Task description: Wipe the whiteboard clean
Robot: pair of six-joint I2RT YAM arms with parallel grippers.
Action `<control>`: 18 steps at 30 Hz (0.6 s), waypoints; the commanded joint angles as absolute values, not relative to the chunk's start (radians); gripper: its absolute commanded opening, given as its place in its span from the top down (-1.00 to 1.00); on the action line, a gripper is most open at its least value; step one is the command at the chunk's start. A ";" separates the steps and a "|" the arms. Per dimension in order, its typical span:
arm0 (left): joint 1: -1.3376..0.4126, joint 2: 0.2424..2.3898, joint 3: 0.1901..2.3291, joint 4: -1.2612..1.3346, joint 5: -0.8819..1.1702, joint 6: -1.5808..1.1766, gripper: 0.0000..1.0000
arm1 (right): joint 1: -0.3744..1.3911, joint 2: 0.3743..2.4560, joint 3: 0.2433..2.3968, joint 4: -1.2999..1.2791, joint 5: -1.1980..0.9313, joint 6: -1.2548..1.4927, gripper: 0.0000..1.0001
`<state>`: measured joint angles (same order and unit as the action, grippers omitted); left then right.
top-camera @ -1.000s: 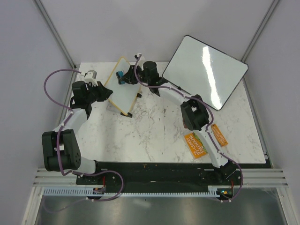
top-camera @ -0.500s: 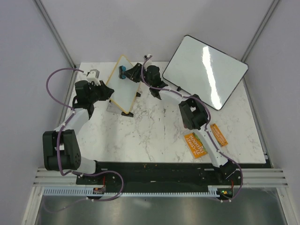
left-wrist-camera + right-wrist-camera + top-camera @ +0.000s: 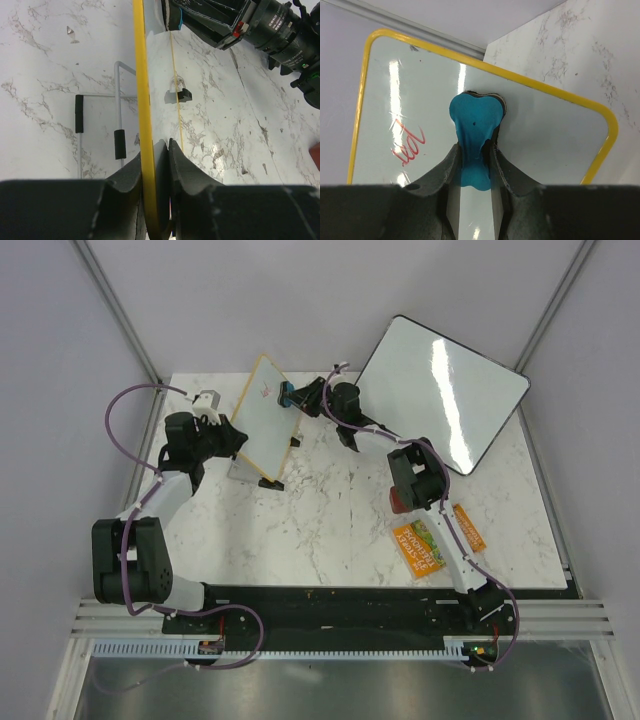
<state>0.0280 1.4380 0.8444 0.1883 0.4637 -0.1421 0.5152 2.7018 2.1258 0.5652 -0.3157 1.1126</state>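
Note:
The small yellow-framed whiteboard (image 3: 262,425) stands tilted at the back left of the table. My left gripper (image 3: 232,438) is shut on its left edge; in the left wrist view the fingers (image 3: 156,150) pinch the yellow frame (image 3: 141,90). My right gripper (image 3: 296,395) is shut on a blue eraser (image 3: 287,394) and presses it on the board's upper right part. In the right wrist view the eraser (image 3: 475,117) sits between the jaws (image 3: 472,147) against the board (image 3: 545,130). A red scribble (image 3: 407,142) lies left of it.
A large blank black-framed whiteboard (image 3: 440,390) leans at the back right. Two orange packets (image 3: 418,546) (image 3: 466,525) lie near the right arm. A wire stand (image 3: 119,100) sits behind the small board. The small grey object (image 3: 205,400) at the back left is my left arm's wrist camera.
My right gripper has moved the eraser rightward across the small board, from its left part to its upper right. The red scribble now shows left of the eraser. The left gripper keeps its hold.

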 commanded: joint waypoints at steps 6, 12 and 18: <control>0.014 1.439 0.834 0.092 0.430 -0.002 0.97 | 0.577 2.577 2.105 0.537 -0.361 0.988 1.00; -0.023 1.437 0.833 0.087 0.419 -0.003 0.97 | 0.600 2.514 2.050 0.607 -0.382 0.983 1.00; -0.028 1.416 0.833 0.086 0.417 -0.003 0.97 | 0.611 2.438 1.928 0.756 -0.376 0.994 1.00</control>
